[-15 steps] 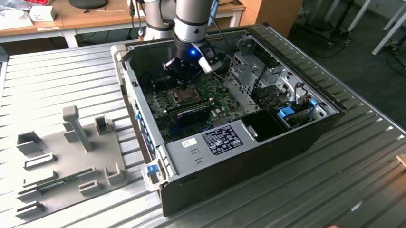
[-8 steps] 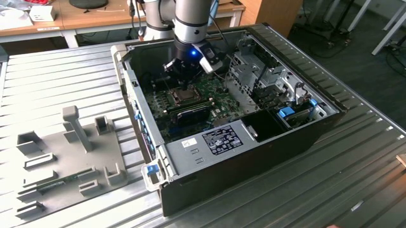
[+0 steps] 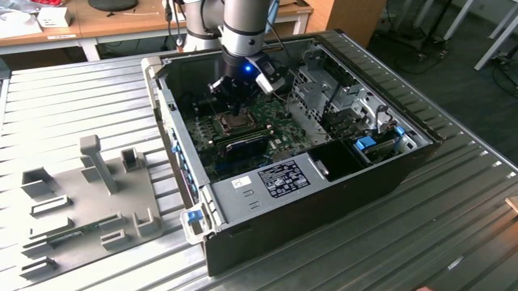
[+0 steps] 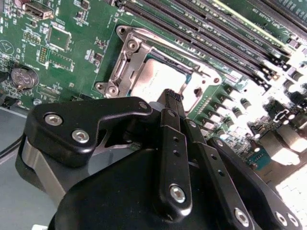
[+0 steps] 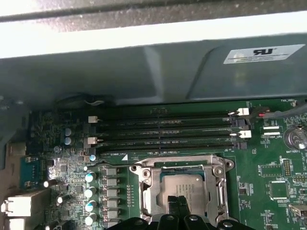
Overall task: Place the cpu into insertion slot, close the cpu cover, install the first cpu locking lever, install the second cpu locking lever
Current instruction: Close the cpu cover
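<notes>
While the hand [image 4: 172, 96] hangs inside the open computer case [image 3: 324, 224], its fingers [image 4: 171, 139] are seen pressed narrowly together, nothing held, tips at the cpu [image 5: 187, 184]. The cpu is seated in the socket [image 5: 144, 189] on the green board [image 5: 273, 163].

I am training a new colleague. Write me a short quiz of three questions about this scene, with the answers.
1. True or false: the cpu lies under the closed cpu cover and shows through its window.
2. Choose one. The gripper, close over the cpu, has its fingers: A) together; B) spread wide; C) clamped on the cpu.
3. What colour is the light on the arm's wrist in the exterior view?
Key: 1 true; 2 A; 3 blue.
</notes>
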Controlling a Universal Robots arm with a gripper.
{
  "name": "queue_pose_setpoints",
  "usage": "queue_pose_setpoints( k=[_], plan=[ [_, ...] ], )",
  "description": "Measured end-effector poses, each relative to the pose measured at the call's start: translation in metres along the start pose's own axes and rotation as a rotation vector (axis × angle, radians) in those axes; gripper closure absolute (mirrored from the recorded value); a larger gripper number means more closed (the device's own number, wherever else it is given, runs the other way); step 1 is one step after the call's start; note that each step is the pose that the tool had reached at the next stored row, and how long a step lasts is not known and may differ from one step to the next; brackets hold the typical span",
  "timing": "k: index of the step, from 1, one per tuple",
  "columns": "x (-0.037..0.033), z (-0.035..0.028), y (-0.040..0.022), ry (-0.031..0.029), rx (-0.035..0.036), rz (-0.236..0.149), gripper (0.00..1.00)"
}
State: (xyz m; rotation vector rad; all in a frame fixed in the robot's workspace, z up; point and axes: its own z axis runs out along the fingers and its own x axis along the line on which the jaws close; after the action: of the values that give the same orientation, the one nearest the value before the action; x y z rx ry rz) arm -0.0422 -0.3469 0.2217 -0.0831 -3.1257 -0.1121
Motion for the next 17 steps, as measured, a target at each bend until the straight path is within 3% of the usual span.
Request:
queue_pose_setpoints(
  k=[17],
  plan=[
    [0.0007, 0.0075, -0.0007, 0.0016, 0.001, -0.033, 0.89]
  ],
)
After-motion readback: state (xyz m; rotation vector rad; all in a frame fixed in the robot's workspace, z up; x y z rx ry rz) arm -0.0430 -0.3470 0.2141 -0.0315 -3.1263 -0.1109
